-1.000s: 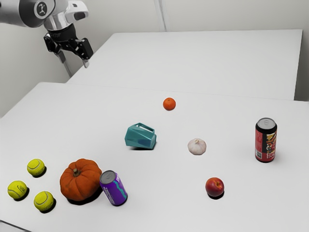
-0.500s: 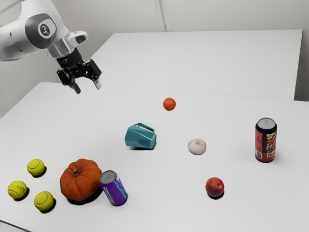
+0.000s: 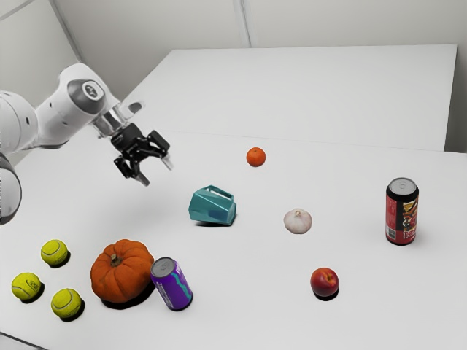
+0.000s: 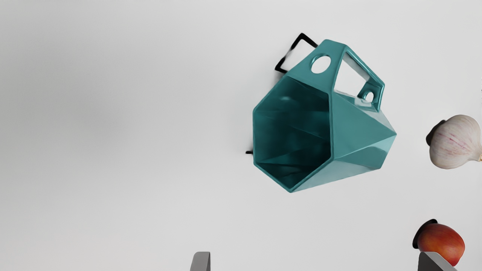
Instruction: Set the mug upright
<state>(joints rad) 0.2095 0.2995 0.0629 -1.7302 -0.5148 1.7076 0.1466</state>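
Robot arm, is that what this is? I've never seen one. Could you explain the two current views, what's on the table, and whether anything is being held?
The machine is a single jointed arm ending in a two-fingered claw. The exterior view comes from a camera at the arm's side; the wrist view comes from one riding on the arm's end, so the claw's fingertips show at its bottom edge. On the white table, a teal mug lies on its side. There are also an orange, a garlic bulb, a red fruit, a red can, a purple can, a pumpkin and three tennis balls. The claw is open, in the air, holding nothing.
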